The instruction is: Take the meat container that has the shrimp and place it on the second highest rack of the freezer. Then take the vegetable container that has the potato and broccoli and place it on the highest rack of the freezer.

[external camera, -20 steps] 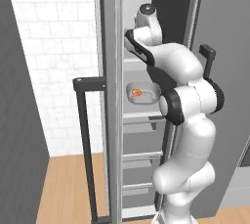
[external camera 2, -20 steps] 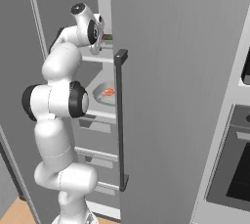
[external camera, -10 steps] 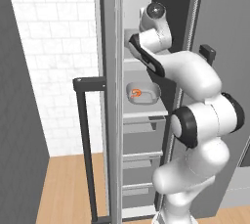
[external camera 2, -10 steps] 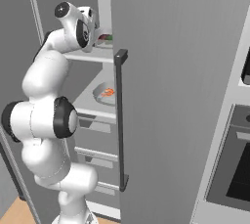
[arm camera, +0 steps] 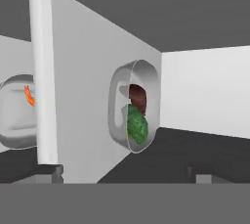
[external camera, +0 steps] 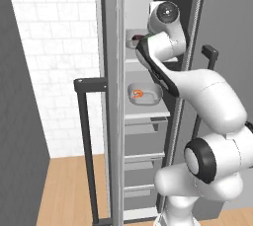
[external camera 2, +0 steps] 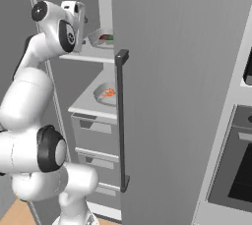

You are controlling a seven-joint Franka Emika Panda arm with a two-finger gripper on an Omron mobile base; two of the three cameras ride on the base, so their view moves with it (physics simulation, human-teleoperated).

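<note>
White brick wall fills the left of the left base view, beside the freezer [external camera: 112,72], whose open door and dark bar handle [external camera 2: 121,121] take up the middle of the right base view.

Much of the upper shelf is blocked in the left base view: the arm's white wrist sits in front of the highest rack [external camera: 132,61], leaving a sliver of the vegetable container [external camera: 132,38] at the upper centre, its contents unreadable. In the right base view the door edge cuts that container [external camera 2: 102,38] off, with a trace of green and red at its rim.

The hand view, rolled on its side, shows it whole: the oval container [arm camera: 134,105] sits on the rack [arm camera: 97,71], holding the dark red potato [arm camera: 138,98] with the green broccoli [arm camera: 136,125] touching it. The gripper [arm camera: 124,171] hangs back from the container, its two dark tips standing wide apart at the bottom corners with nothing between them.

At the far left of the hand view the rack's edge hides part of the meat container [arm camera: 17,110], where a sliver of orange shrimp [arm camera: 30,96] shows. Both base views show the shrimp [external camera: 139,94] in its tray [external camera: 144,94] on the second highest rack [external camera 2: 93,103], above grey drawers [external camera 2: 96,135].
</note>
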